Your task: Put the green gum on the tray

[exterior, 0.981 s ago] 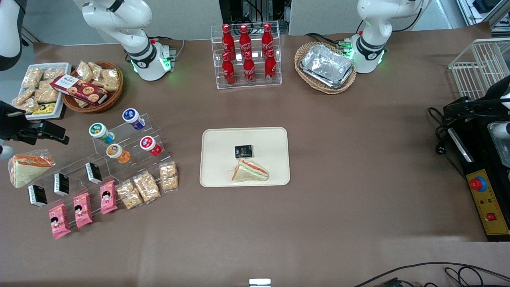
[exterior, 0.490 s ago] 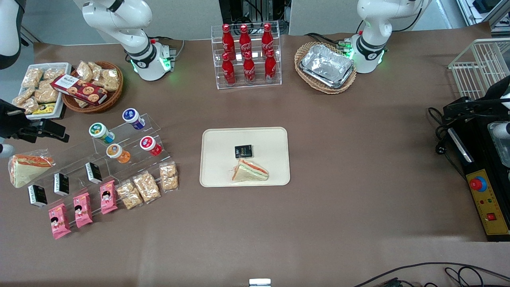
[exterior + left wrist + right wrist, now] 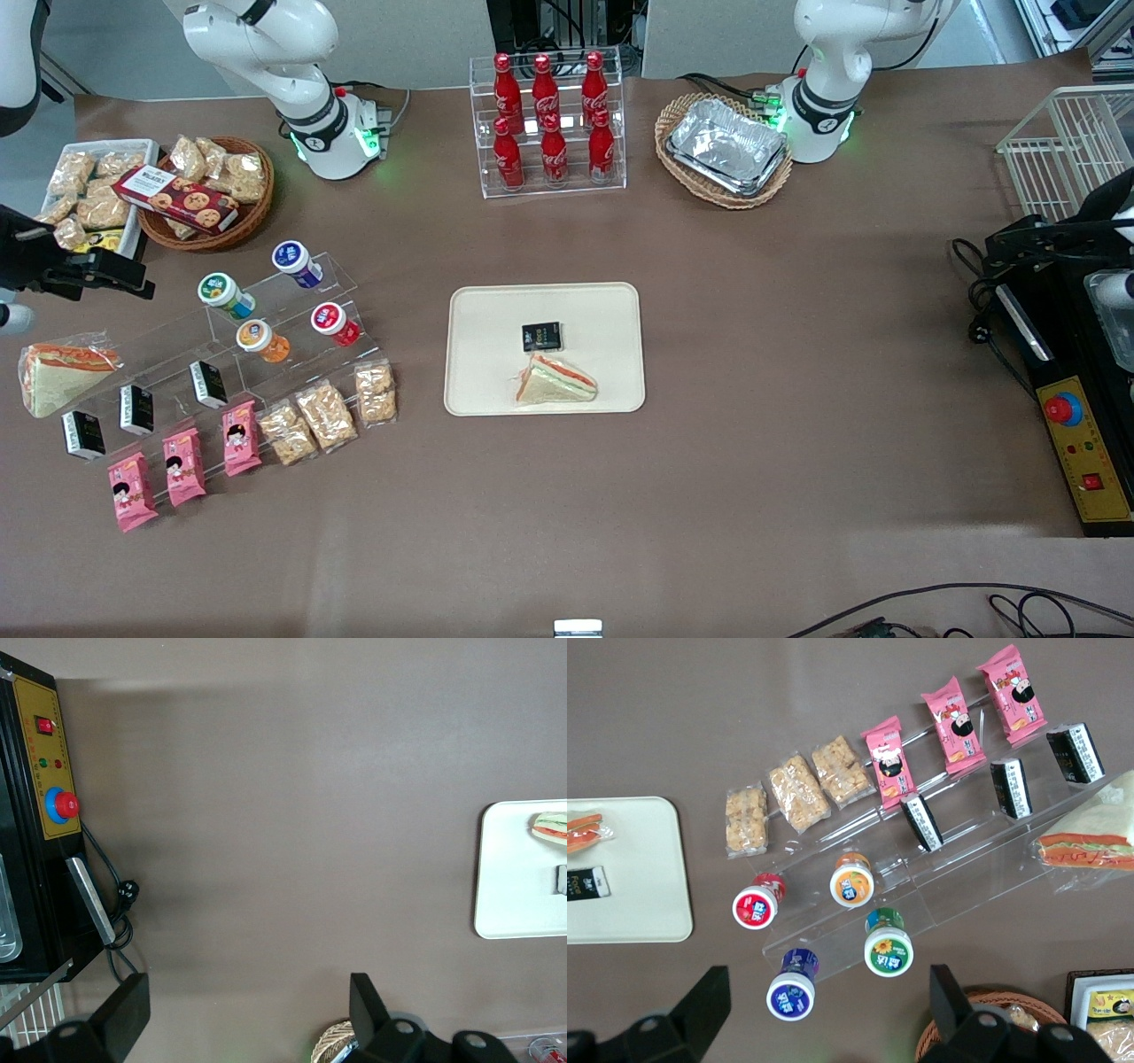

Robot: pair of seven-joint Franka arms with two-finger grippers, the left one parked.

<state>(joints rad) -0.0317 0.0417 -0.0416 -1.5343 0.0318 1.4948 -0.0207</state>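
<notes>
The green gum (image 3: 218, 291) (image 3: 888, 950) stands on the top step of a clear acrylic stand (image 3: 266, 354), beside a blue-lidded jar (image 3: 290, 257) (image 3: 790, 995). My right gripper (image 3: 124, 276) (image 3: 826, 1010) hovers high above the working arm's end of the table, open and holding nothing, with both jars showing far below between its fingers (image 3: 709, 1003). The cream tray (image 3: 487, 354) (image 3: 629, 886) (image 3: 509, 877) lies mid-table, carrying a sandwich (image 3: 556, 381) and a small black packet (image 3: 541, 336).
An orange-lidded jar (image 3: 255, 335) and a red-lidded jar (image 3: 328, 317) sit one step lower. Black packets, pink packs and snack bags fill the lower steps. A wicker snack basket (image 3: 204, 190) and a wrapped sandwich (image 3: 58, 372) flank the stand. A cola rack (image 3: 549, 120) stands farther away.
My gripper has drifted a little farther from the front camera, still open. Nothing on the table has moved.
</notes>
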